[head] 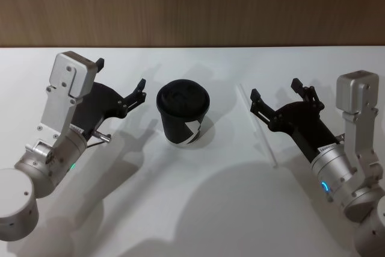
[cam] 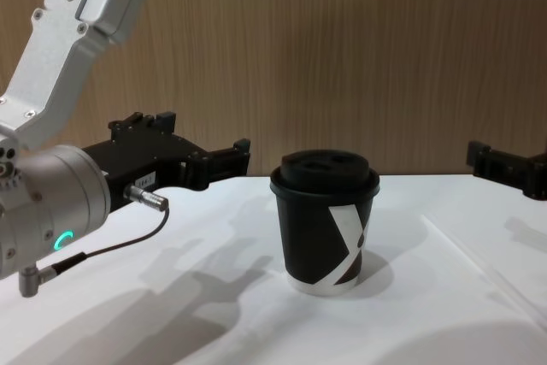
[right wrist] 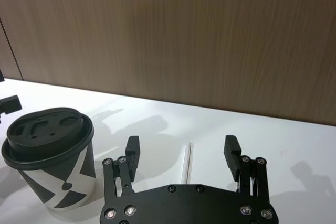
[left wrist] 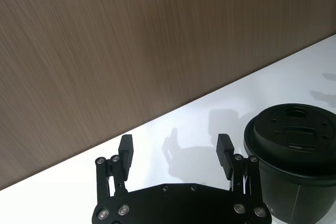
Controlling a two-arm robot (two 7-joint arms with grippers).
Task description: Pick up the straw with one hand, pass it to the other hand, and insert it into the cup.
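Pick-up step, not yet begun: straw [head: 267, 147] flat on table [head: 192, 209], right of cup [head: 183, 112]; right gripper [head: 275, 89] spread, empty, beside it; left gripper [head: 120, 73] spread, left of cup; next likely needs right gripper lowered astride straw, then closed.

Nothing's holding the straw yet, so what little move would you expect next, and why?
Probably the right gripper lowers onto the straw and closes. The straw lies flat on the white table, untouched, and the right wrist view shows it ahead between that gripper's open jaws. The left gripper hovers open beside the cup.
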